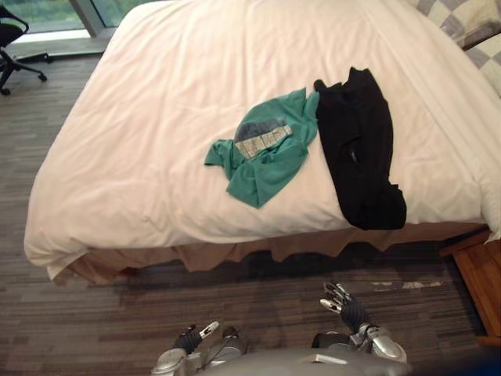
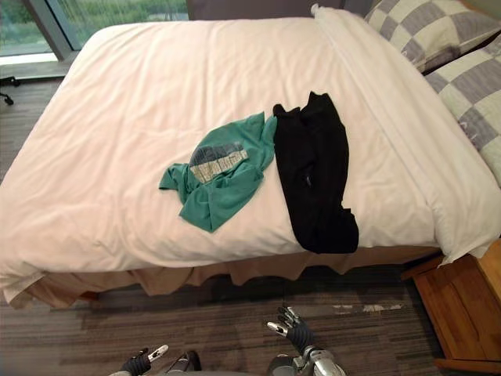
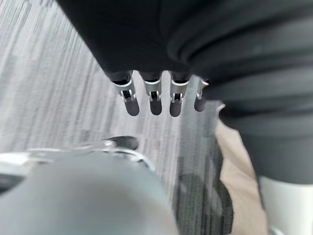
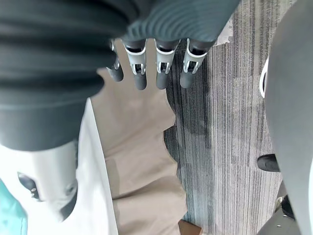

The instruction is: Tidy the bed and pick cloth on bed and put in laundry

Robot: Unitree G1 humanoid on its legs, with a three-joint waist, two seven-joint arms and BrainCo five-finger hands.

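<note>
A green T-shirt (image 1: 266,149) with a grey print lies crumpled on the white bed (image 1: 156,117), near its front edge. Just to its right a black garment (image 1: 358,149) stretches toward the edge, touching the shirt at its top corner. My left hand (image 1: 192,338) hangs low over the floor in front of the bed, fingers (image 3: 151,95) straight and holding nothing. My right hand (image 1: 342,305) is also low over the floor, a little nearer the bed, its fingers (image 4: 146,68) straight and empty above the tan bed skirt (image 4: 142,161).
Checked pillows (image 2: 427,31) lie at the head of the bed on the right. A wooden nightstand (image 2: 462,309) stands by the bed's right front corner. A black office chair (image 1: 12,43) sits at the far left by the window. Dark striped carpet (image 1: 78,313) lies between me and the bed.
</note>
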